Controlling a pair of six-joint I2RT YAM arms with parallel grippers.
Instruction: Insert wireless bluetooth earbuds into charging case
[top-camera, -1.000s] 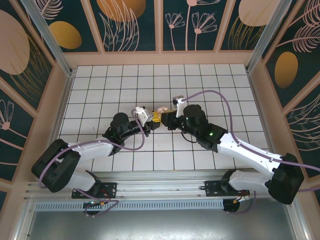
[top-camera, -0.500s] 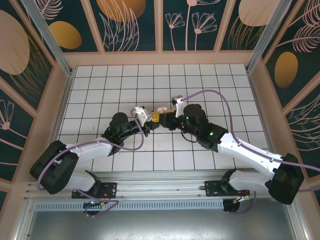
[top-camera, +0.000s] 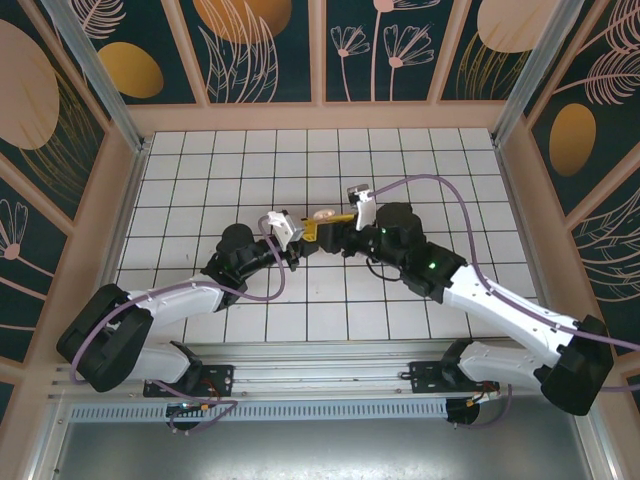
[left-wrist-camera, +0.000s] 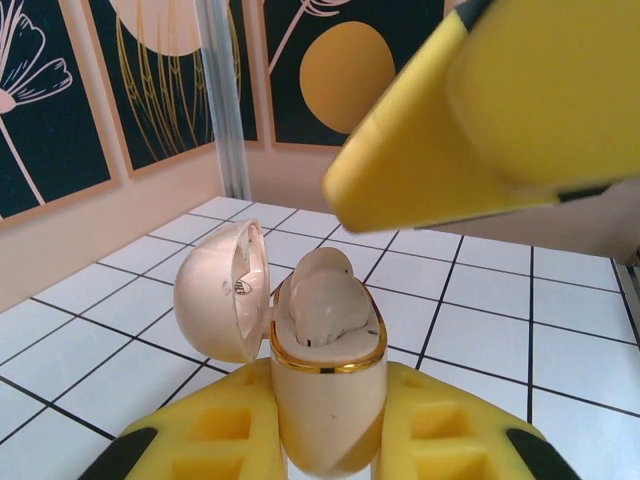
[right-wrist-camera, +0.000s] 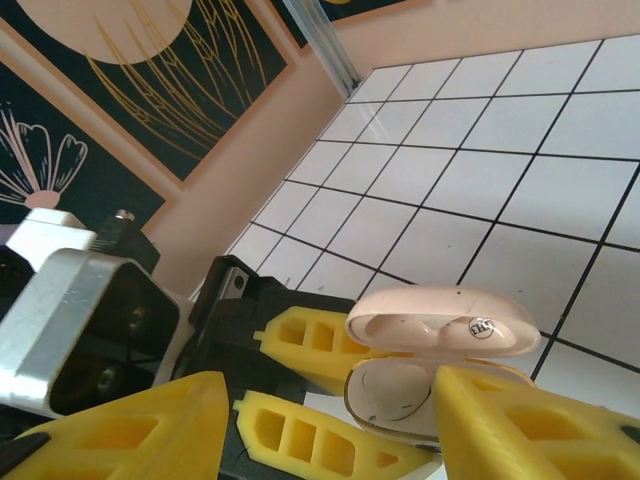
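Left gripper (left-wrist-camera: 325, 455) pinched the charging case (left-wrist-camera: 326, 390) by its lower body between both yellow fingers, upright, its lid swung open to one side; an earbud (left-wrist-camera: 320, 300) sat inside the gold rim; right gripper (right-wrist-camera: 330, 430) stood spread just beside, its fingers wide apart with the case between them; both met above the middle of the tiled tabletop (top-camera: 200, 180).
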